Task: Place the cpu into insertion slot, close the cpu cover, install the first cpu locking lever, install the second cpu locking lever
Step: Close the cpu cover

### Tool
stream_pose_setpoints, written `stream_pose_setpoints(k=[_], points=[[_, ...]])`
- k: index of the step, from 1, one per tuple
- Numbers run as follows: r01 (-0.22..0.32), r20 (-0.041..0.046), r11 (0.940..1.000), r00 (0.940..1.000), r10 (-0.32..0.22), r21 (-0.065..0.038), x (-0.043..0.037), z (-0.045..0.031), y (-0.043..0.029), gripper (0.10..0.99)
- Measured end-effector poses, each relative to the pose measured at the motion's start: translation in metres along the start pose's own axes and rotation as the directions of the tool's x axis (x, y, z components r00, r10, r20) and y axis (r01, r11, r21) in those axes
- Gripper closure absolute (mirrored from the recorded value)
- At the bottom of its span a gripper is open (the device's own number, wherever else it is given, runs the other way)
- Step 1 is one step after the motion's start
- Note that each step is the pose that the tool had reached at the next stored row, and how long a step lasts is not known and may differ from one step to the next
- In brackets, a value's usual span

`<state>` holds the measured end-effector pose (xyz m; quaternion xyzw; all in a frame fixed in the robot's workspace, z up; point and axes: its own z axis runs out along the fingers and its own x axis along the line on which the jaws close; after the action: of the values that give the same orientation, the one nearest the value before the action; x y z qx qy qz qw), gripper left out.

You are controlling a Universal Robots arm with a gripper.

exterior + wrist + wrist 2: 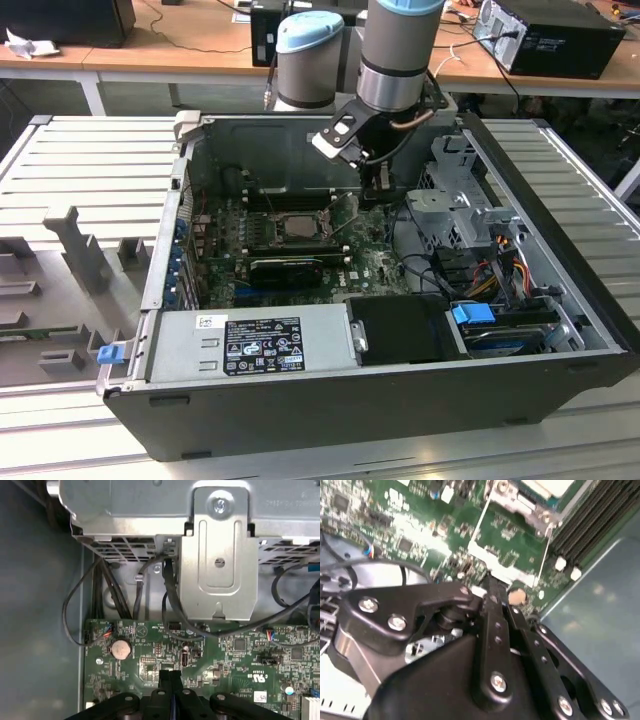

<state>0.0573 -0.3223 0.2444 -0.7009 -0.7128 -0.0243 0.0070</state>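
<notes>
Cpu (547, 486) lies in the insertion slot (265, 230), memory slots (590, 515) alongside; cpu cover (502, 569) stands raised, gripper (489, 581) fingers pressed together at its edge.

Gripper (491, 585) links are matt black, either coated metal or hard plastic, with bright shiny screw heads (396, 623). The cpu cover (506, 571) is thin bare silvery metal that glints, and the cpu (297, 226) face is dull pale metal. Motherboard (150, 667) is glossy green lacquered board, drive cage (220, 565) satin-grey bare sheet metal, cables (75, 612) smooth black plastic sheath, case (350, 405) matt dark grey paint, table (90, 160) pale ribbed metal.
</notes>
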Motion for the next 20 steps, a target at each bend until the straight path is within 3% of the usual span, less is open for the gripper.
stream_pose_setpoints(k=[7,20], points=[[0.000,-0.0012,1.0000,1.0000,0.000,0.001,0.0002,0.0003,-0.0088,0.980],[0.000,-0.0022,1.0000,1.0000,0.000,0.001,0.0002,0.0002,-0.0126,0.980]])
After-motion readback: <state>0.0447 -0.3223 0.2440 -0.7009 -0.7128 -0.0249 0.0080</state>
